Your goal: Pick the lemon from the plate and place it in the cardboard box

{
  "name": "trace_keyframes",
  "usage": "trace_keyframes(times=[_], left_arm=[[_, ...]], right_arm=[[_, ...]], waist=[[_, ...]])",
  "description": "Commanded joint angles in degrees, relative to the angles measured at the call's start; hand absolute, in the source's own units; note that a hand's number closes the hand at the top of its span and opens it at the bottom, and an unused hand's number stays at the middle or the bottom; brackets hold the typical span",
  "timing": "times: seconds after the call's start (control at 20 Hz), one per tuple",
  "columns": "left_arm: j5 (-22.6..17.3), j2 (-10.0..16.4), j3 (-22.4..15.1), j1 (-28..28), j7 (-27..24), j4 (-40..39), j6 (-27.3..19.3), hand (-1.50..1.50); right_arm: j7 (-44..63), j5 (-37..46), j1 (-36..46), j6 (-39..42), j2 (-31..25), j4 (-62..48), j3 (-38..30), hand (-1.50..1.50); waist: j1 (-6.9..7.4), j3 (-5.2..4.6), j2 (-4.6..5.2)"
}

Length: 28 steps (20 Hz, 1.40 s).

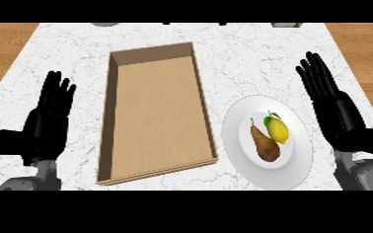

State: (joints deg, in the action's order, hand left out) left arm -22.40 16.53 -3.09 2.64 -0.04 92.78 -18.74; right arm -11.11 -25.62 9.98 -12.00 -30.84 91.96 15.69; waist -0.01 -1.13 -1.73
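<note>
Yellow, with a green leaf at its upper end, the lemon point(278, 130) lies on the white plate point(241, 123) at the lower right of the frame. It touches the brown pear point(266, 145), which lies just left of it. Marbled white worktop point(247, 64) carries the plate and, just to its left, the box point(157, 113). This is plain brown cardboard, long and open-topped, running from the upper middle towards the lower left. At the left edge the left robot hand point(47, 123) is open, fingers straight and pointing up the frame, beside the box's left wall. At the right edge the right robot hand point(339, 116) is likewise open with straight fingers, just right of the plate, holding nothing. Wood point(15, 44) shows at both upper corners beyond the worktop
</note>
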Motion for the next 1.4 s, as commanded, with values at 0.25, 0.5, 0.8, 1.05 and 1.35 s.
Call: trace_keyframes(times=[0.25, 0.5, 0.8, 1.05, 1.35], left_arm=[[16.3, 11.6, -6.5, -0.5, 1.0, -5.2, 1.8, 0.0], [17.3, 9.0, -10.0, -3.5, 1.9, -5.0, 1.9, 0.0], [18.8, 7.9, -8.6, -2.6, 3.7, -4.5, 2.7, 0.0], [18.2, 8.5, -7.3, -2.8, 3.8, -5.2, 2.6, 0.0], [18.4, 8.1, -7.5, -1.7, 5.1, -4.9, 3.0, 0.0]], right_arm=[[-5.4, 5.3, 14.0, 4.1, 1.8, -5.1, 0.2, -1.5], [-6.7, 18.4, 7.4, -16.1, 6.0, -18.3, -1.0, -1.5], [-11.4, 22.0, 9.8, -6.9, 0.7, -24.2, -2.5, -1.5], [-1.1, 32.9, 8.5, -3.5, -12.9, -20.2, 4.2, -1.5], [14.8, 39.5, 12.9, 11.4, -19.9, -16.2, 13.7, -1.5]], waist=[[1.81, 1.24, 2.27], [0.91, 1.22, 2.13], [0.4, 1.13, 1.83], [-0.17, 0.93, 1.5], [0.39, 0.84, 1.48]])
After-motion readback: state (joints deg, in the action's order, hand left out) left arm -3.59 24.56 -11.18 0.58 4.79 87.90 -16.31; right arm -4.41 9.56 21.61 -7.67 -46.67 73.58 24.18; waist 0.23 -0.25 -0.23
